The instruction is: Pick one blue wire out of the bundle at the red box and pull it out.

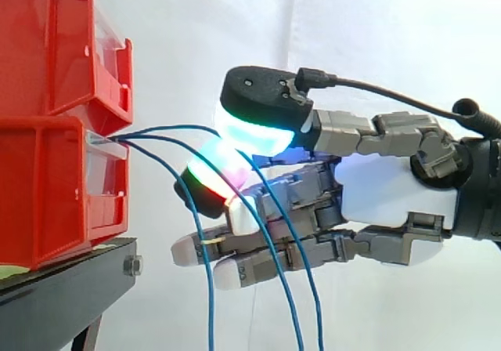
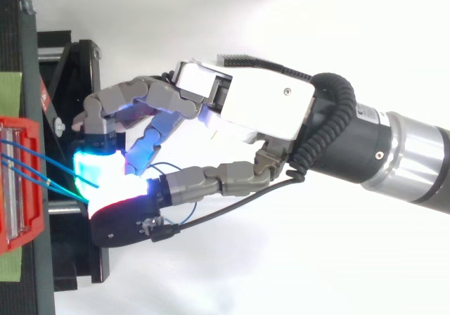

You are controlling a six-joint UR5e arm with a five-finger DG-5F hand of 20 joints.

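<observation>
Hand just beside the red box pinches one blue wire between two glowing pads, while the other wires hang down from the box front.

Blue wires, red bins, black stand, fingers glowing cyan and red

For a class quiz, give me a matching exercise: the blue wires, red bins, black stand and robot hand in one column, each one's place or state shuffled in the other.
1 blue wires
2 red bins
3 black stand
4 hand

A stacked one on another
B pinching one wire between glowing pads
C underneath, carrying the bins
D leaving the lower bin's front, hanging down

Pairs: 1-D, 2-A, 3-C, 4-B
</observation>
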